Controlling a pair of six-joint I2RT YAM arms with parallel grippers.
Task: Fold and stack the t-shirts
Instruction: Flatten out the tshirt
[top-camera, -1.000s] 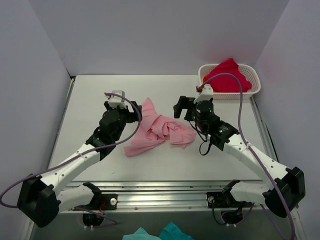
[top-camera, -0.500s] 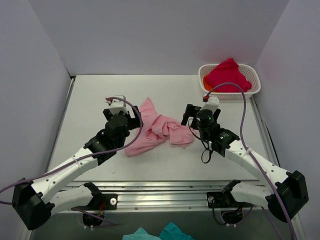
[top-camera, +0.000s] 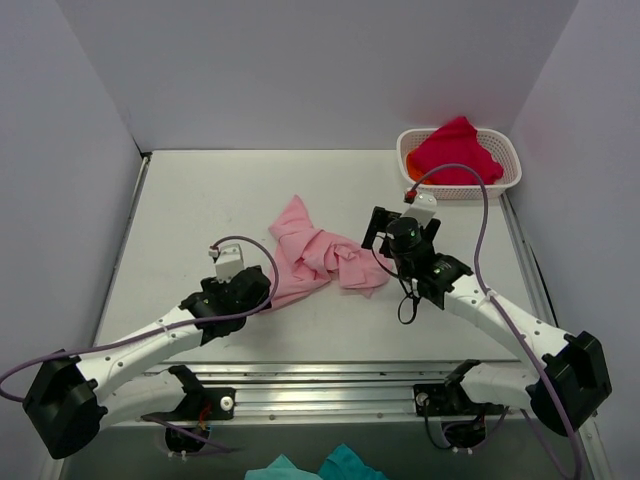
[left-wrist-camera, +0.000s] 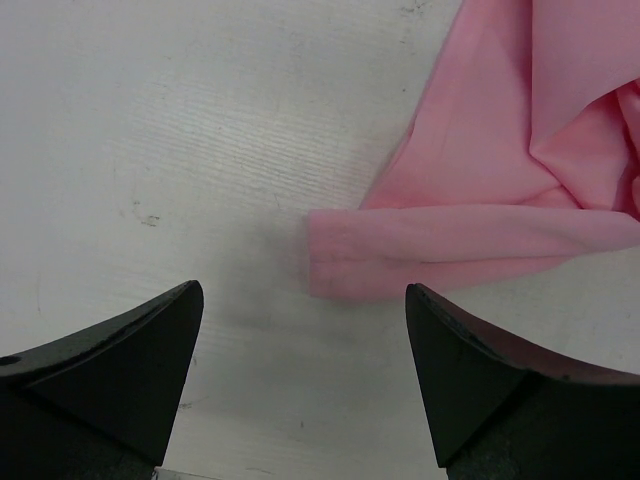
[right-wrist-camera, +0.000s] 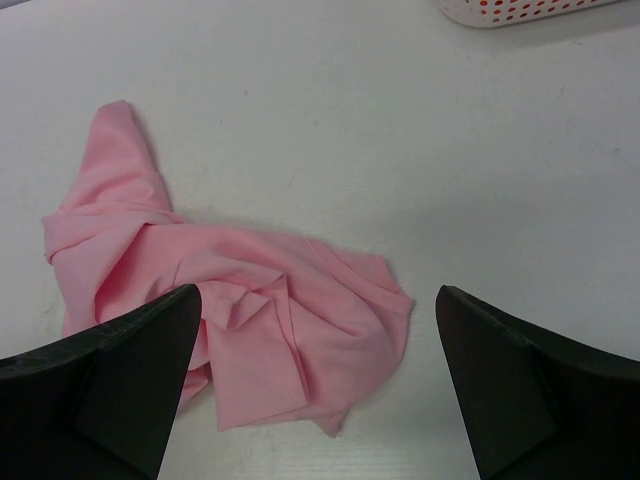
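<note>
**Pink t-shirt lies crumpled between two wide-open hands**

The left hand (left-wrist-camera: 303, 292) hangs low over the surface (top-camera: 190, 200) with its two dark fingers spread wide and nothing between them. Seen from its wrist camera, a folded edge of the light pink t-shirt (top-camera: 320, 255) lies on the surface just ahead of the gap between the fingers. It is near them but not touching. A second ago this hand was farther out, beside the shirt's left side. It has since drawn back toward the near edge and now sits by the shirt's near-left corner.

The right hand (right-wrist-camera: 318, 292) is also spread as wide as it goes and holds nothing. It hovers above the shirt's right side, with the bunched cloth visible below between its fingers. Compared with a second ago it has shifted slightly nearer the robot and closer over the shirt.

The pink t-shirt itself is unfolded and rumpled near the middle of the surface, with one narrow part reaching toward the far side. Its shape and place match the earlier view.

The crimson red t-shirt (top-camera: 455, 150) is heaped in the white lattice basket (top-camera: 508, 180) at the far right corner, well apart from both hands, as before.
</note>
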